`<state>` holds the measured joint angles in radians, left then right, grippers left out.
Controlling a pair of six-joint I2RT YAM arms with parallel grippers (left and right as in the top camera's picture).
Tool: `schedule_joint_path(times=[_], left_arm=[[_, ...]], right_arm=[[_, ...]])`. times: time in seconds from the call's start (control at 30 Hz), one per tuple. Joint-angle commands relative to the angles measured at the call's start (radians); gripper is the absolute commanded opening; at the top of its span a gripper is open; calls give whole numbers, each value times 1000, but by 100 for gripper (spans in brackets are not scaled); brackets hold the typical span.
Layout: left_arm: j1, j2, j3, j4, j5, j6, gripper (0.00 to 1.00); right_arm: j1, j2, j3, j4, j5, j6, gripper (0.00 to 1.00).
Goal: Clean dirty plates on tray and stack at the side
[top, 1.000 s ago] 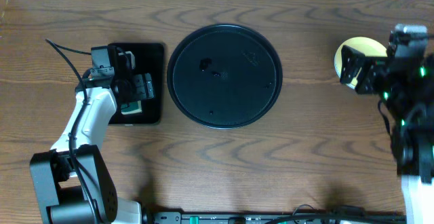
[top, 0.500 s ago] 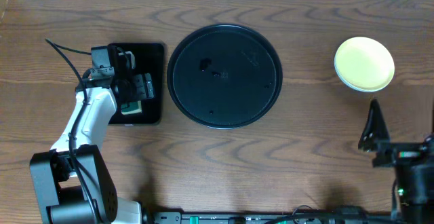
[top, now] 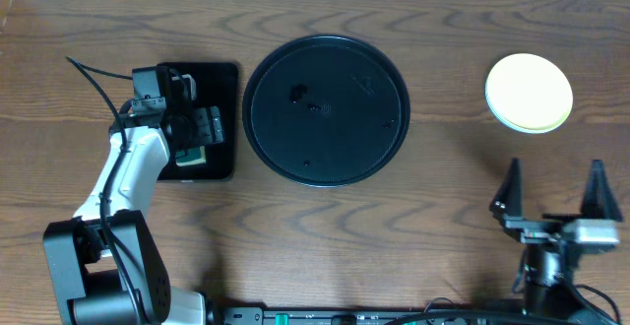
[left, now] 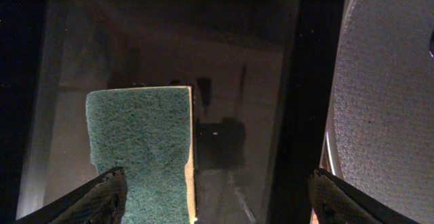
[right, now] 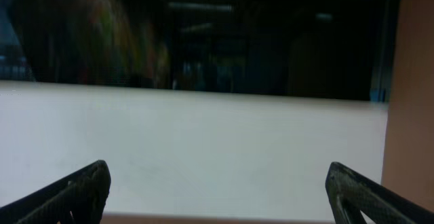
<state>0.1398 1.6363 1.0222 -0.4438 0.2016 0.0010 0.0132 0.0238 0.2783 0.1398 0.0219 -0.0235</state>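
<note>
The round black tray [top: 325, 108] lies at the table's centre with no plates on it, only a few small specks. At the far right stands a stack of plates [top: 529, 92], a pale yellow one on top with a bluish rim showing under it. My right gripper [top: 554, 182] is open near the front edge, well short of the stack; its wrist view shows only a white wall between the fingertips [right: 88, 182]. Over at the left, my left gripper [top: 204, 128] hangs open above a green sponge [left: 139, 149] that lies on the black rectangular tray [top: 221, 79]. Neither gripper holds anything.
The rectangular tray sits just left of the round tray, whose rim [left: 386, 102] shows at the right of the left wrist view. Bare wooden table [top: 443, 207] lies between the round tray and the plate stack.
My right arm has pulled back from over the plate stack toward the front edge, leaving the stack in full view. The left arm and sponge have not moved.
</note>
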Motion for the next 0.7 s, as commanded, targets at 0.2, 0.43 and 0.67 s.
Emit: schedule_joint_path(times=[0.2,0.43,0.67], left_arm=[[1,7,1,2,-12,6,86],[1,7,1,2,-12,6,86],[1,7,1,2,-12,6,86]], right_arm=[[-12,-19,-263,18,-4,90,99],[-12,-19,-273,-158,-3,93,99],[-12,-19,-273,-214,-8,94,99]])
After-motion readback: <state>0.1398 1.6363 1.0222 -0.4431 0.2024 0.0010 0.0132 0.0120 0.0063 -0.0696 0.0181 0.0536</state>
